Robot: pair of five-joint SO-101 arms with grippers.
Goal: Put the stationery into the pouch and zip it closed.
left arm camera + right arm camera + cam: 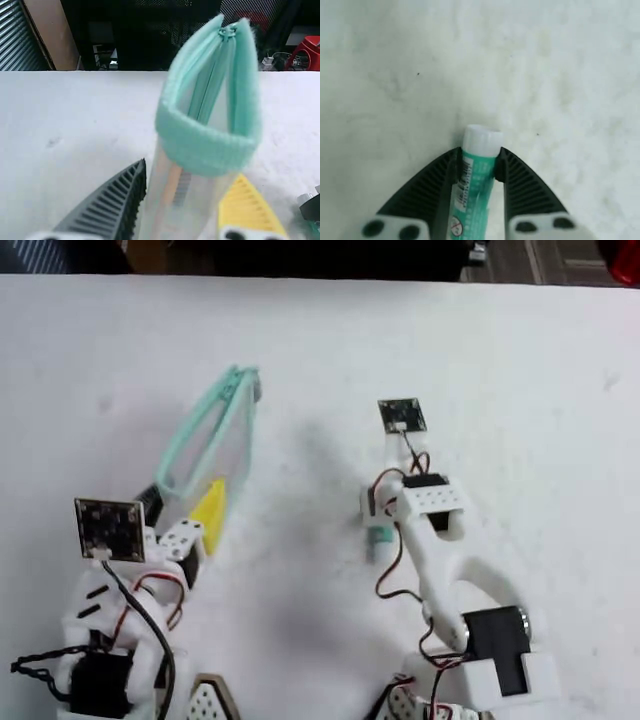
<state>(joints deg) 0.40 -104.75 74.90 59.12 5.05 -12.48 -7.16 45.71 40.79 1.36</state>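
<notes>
– Pouch point(205, 145) right up close, its near end clamped between the black and yellow fingers of the left gripper point(190, 170).
– And the other arm?
– The right gripper point(477, 150) is squeezed tight around a green glue stick point(476, 185), with the white cap poking out past the fingertips, above the white table point(520, 370).
– Is it anywhere near the pouch?
– No. From the high view the glue stick is off to one side, not touching it.
– What about further out?
– The mint-green trim gapes open with the zipper undone. The clear body stretches away from the left arm to the zipper pull point(227, 31) at the far tip.
</notes>
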